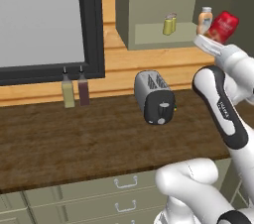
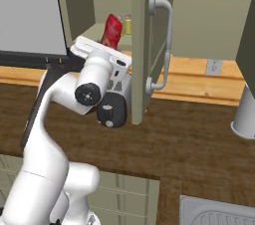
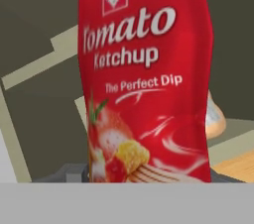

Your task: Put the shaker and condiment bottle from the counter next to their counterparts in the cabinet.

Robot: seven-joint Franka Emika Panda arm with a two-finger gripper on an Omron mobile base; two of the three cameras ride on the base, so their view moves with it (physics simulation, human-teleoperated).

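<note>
My gripper (image 1: pixel 217 36) is shut on the red condiment bottle (image 1: pixel 222 27), a ketchup bottle that takes up most of the hand view (image 3: pixel 146 79). I hold it tilted at the right front of the open cabinet (image 1: pixel 149 0), just above the pale green shelf (image 1: pixel 149 33). The peach-orange bottle with a whitish cap (image 1: pixel 205 20) stands right behind it on the shelf and peeks out at its side (image 3: pixel 217 119). Further left on the shelf stand tiny yellow shakers (image 1: pixel 169 24), seemingly two side by side. One yellow shaker (image 2: pixel 128 24) also shows beside the red bottle (image 2: pixel 112 31).
A toaster (image 1: pixel 155 97) sits on the dark wood counter (image 1: pixel 74 139) below the cabinet. Olive (image 1: pixel 68 91) and brown (image 1: pixel 83 89) nozzle bottles stand by the window. The open cabinet door (image 2: pixel 142 45) with its handle (image 2: pixel 167 45) hangs just right of my hand. A sink (image 2: pixel 214 214) lies at the lower right.
</note>
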